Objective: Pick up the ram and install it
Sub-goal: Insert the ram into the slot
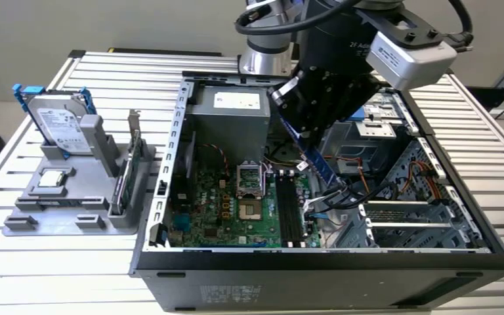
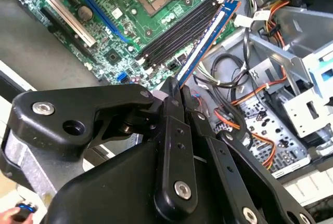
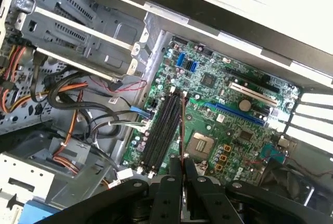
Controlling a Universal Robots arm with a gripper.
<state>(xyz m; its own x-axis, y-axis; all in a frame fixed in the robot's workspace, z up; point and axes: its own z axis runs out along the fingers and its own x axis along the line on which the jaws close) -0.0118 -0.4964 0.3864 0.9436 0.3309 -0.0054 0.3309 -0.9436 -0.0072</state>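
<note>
Over the open case (image 1: 322,262), we see the gripper (image 1: 303,134) clamped on the ram (image 1: 319,165), fingers closed tight against its flat sides. In both wrist views the fingers (image 2: 174,104) (image 3: 171,182) pinch the stick near its middle, and the rest of the ram (image 2: 208,39) (image 3: 182,125) sticks out past them on both sides. The stick is tilted, running roughly along the black memory slots (image 1: 289,210) (image 2: 182,31) (image 3: 161,130) and not seated in any of them. We can't tell whether its far end touches the board. The CPU socket (image 1: 247,177) sits just beside the slots. Toward the exterior view's left, right beside the case, a grey holder (image 1: 24,220) carries a hard drive (image 1: 60,121), an upright card (image 1: 129,164) and a small silver chip (image 1: 52,178).
</note>
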